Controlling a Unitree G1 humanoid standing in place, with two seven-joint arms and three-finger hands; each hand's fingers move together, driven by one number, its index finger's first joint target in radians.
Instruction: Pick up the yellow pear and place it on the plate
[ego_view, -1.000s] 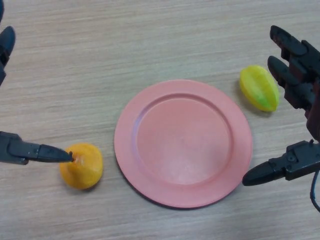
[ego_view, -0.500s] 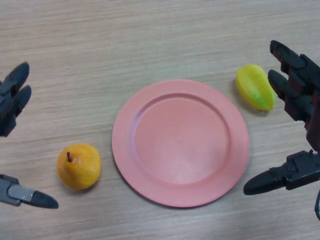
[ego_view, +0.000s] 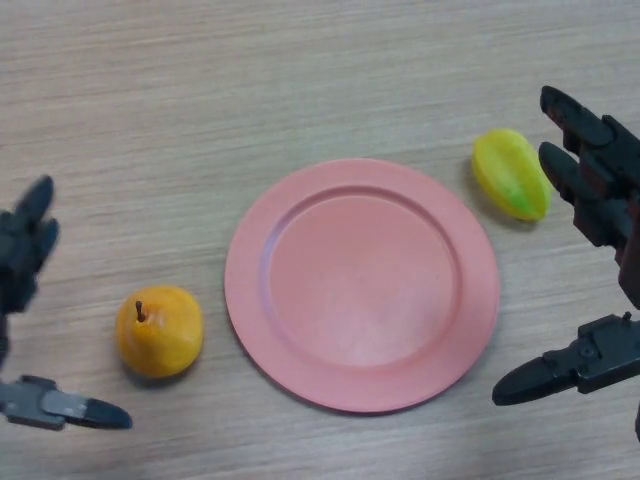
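The yellow pear (ego_view: 159, 331) lies on the wooden table with its dark stem pointing up and left, just left of the pink plate (ego_view: 300, 345). Nothing lies on the plate. My left hand (ego_view: 22, 260) is open at the left edge, its fingers above and left of the pear and its thumb below and left of it, not touching the fruit. My right hand (ego_view: 598, 190) hangs open at the right edge, fingers near a starfruit, thumb by the plate's lower right rim.
A yellow-green starfruit (ego_view: 511, 174) rests on the table to the upper right of the plate, close to my right hand's fingers. Bare wood spreads across the far side of the table.
My left hand has pulled back from the pear's stem toward the left and down. The pear stays beside the plate. The right hand has barely moved.
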